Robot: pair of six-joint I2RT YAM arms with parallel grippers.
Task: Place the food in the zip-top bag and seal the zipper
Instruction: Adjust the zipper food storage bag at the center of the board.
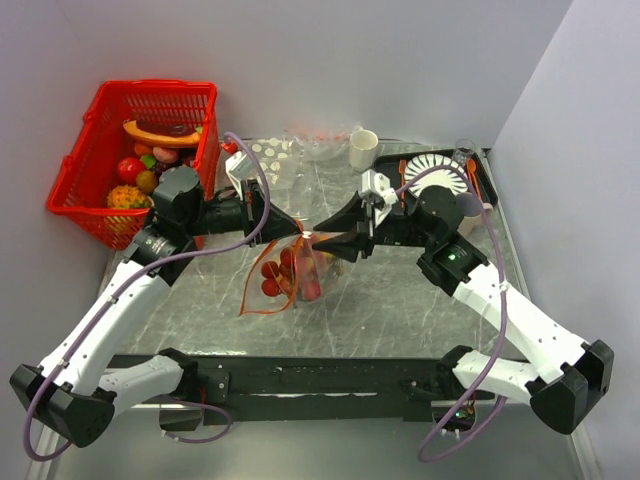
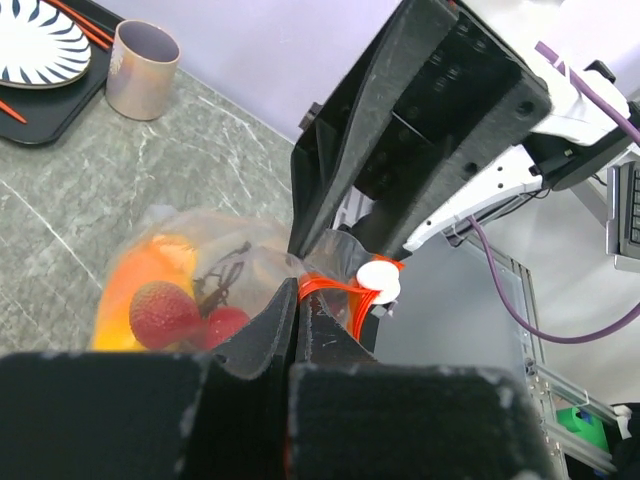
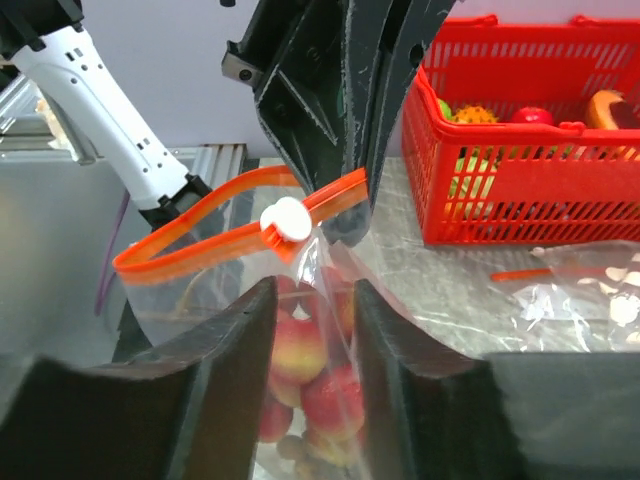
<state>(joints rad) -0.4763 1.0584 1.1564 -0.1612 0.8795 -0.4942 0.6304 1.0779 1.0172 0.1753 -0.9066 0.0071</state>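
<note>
Hanging by its mouth over the middle of the worktop (image 1: 390, 300), the zip-top bag (image 1: 290, 278) is held high so that the food (image 3: 318, 385), strawberries and other fruit by the look of it, sags to the bottom and leaves the zipper (image 3: 190, 250) clear to work on. The left gripper (image 2: 297, 322) has its jaws pressed together on one end of the orange strip, anchoring it. The right gripper (image 3: 312, 290) stands with its jaws spread to either side of the film just under the white slider (image 3: 285, 220), though whether its pads touch the plastic is hard to tell. Loading looks finished and sealing is the step in hand, since the strip beyond the slider bows open in a loop. The two sets of fingertips are almost touching, so there is little room between them; the free run lies along the loop, toward the near edge. The red basket (image 1: 150, 90) on the left and the cup (image 1: 363, 148) and dotted bag (image 1: 268, 155) at the back stand well apart.
</note>
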